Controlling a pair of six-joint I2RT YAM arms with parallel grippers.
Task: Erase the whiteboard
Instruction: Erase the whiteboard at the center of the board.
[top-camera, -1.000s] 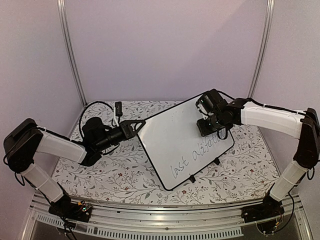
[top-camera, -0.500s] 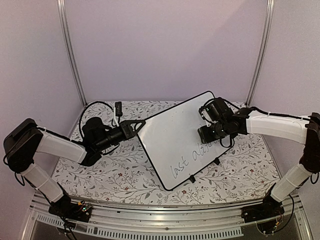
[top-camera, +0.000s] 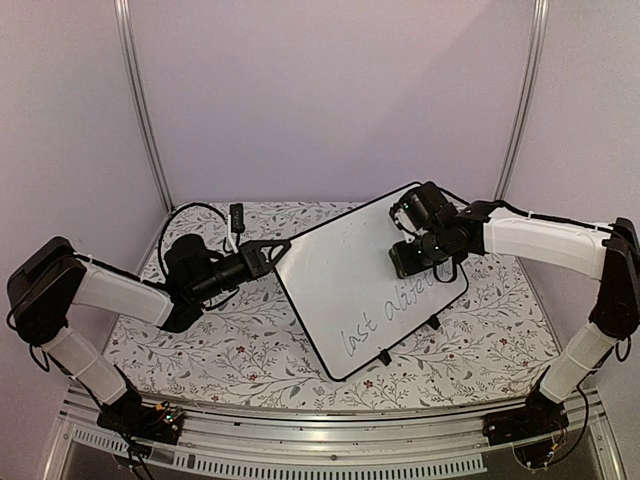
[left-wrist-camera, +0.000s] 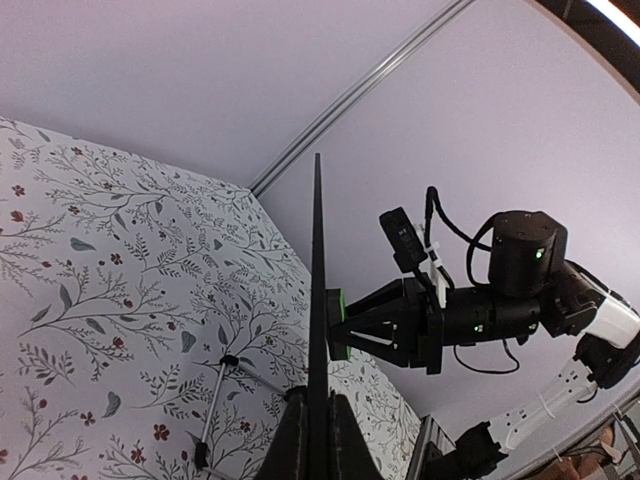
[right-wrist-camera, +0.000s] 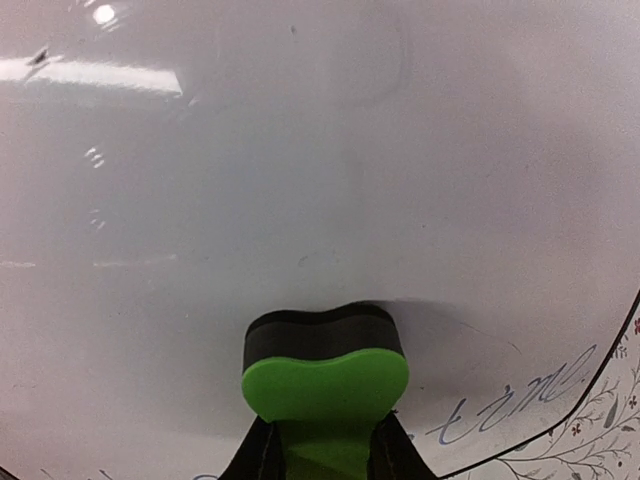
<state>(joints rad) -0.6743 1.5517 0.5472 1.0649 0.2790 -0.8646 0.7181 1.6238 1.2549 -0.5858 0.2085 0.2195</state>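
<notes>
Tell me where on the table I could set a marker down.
Free: the table in front, between the left arm and the whiteboard; also front right, beside the right arm. Crowded: back left, where a cable lies.

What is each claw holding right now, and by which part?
Left claw is shut on the whiteboard, pinching its left rim. Right claw is shut on the green eraser by its rear end, dark pad facing the board.

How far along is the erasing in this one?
Done: the whiteboard looks wiped clean across its upper area. In hand: the left gripper grips the board's edge, and the right gripper presses a green eraser against its surface. Left: the handwriting along the lower right edge is not yet erased.
</notes>
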